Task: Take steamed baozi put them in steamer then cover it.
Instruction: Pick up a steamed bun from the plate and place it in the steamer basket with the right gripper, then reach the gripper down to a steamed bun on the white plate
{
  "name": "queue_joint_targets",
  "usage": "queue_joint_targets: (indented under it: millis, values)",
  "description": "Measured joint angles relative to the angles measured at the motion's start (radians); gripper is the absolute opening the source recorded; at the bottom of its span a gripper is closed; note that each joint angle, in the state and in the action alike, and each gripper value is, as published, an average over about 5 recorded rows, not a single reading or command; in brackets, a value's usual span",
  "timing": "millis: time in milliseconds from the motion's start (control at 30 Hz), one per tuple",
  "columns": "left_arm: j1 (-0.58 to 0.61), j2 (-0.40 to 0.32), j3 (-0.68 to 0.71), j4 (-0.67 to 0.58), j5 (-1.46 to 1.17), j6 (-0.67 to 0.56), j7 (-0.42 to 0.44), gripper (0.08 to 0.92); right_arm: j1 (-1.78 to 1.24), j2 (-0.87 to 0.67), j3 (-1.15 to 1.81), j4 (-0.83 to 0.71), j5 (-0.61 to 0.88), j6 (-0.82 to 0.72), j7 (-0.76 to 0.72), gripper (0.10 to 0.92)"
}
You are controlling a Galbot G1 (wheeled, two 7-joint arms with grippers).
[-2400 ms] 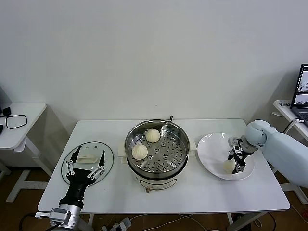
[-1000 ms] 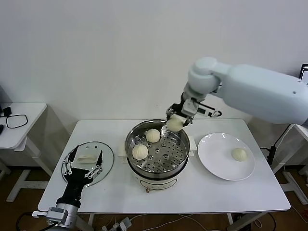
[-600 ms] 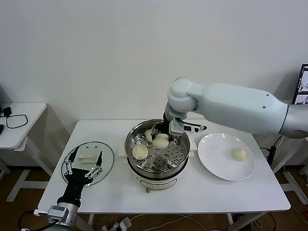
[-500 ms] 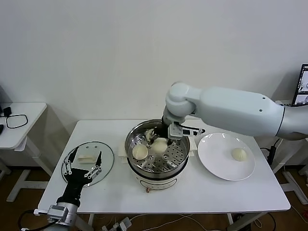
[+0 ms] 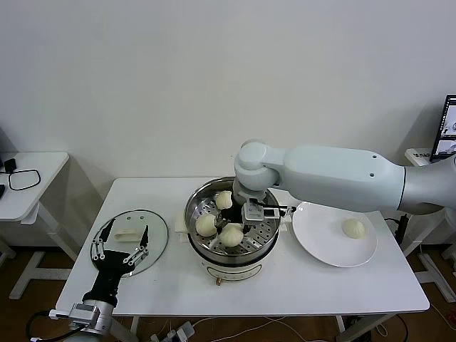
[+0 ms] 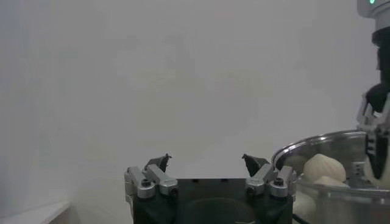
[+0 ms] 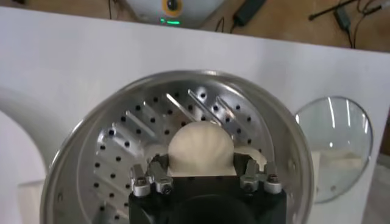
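Note:
The steamer [image 5: 265,239] stands mid-table with two baozi on its perforated tray, one at the back [image 5: 224,200] and one at the left [image 5: 206,225]. My right gripper [image 5: 242,222] is down inside the pot, shut on a third baozi [image 5: 231,234] low over the tray's front. In the right wrist view this baozi [image 7: 200,146] sits between my fingers [image 7: 157,167]. A fourth baozi [image 5: 354,228] lies on the white plate [image 5: 313,235]. The glass cover [image 5: 160,231] lies flat at the table's left. My left gripper [image 5: 121,251] hovers open over it.
A side table [image 5: 28,189] with a cable stands at far left. A laptop [image 5: 447,135] is at the right edge. In the left wrist view my open left gripper [image 6: 206,163] faces the wall, with the steamer [image 6: 317,149] to one side.
My right gripper took a baozi off the plate, carried it over the steamer's right rim, and lowered it toward the tray's front. The left arm has barely moved.

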Motion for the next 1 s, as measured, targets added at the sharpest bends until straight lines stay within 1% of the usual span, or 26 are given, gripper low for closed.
queue_joint_targets:
  millis: [400, 567, 633, 833, 1000]
  values:
    - [0.001, -0.001, -0.011, 0.001, -0.004, 0.000, 0.004, 0.823, -0.023, 0.019, -0.008, -0.006, 0.003, -0.011, -0.015, 0.742]
    - [0.000, -0.002, -0.011, 0.002, -0.004, 0.000, 0.004, 0.823, -0.021, 0.014, -0.006, -0.002, 0.014, -0.012, -0.019, 0.809]
    - [0.001, -0.002, -0.013, 0.004, -0.004, 0.000, 0.004, 0.823, -0.015, 0.008, -0.001, 0.001, 0.022, -0.013, -0.022, 0.819]
    - [0.005, -0.002, -0.018, 0.004, -0.004, 0.000, 0.005, 0.823, 0.028, -0.027, 0.017, 0.011, 0.069, -0.028, -0.041, 0.823]
    - [0.009, -0.004, -0.012, -0.007, -0.003, 0.001, 0.005, 0.823, 0.088, -0.089, 0.027, 0.007, 0.146, -0.070, -0.074, 0.823]
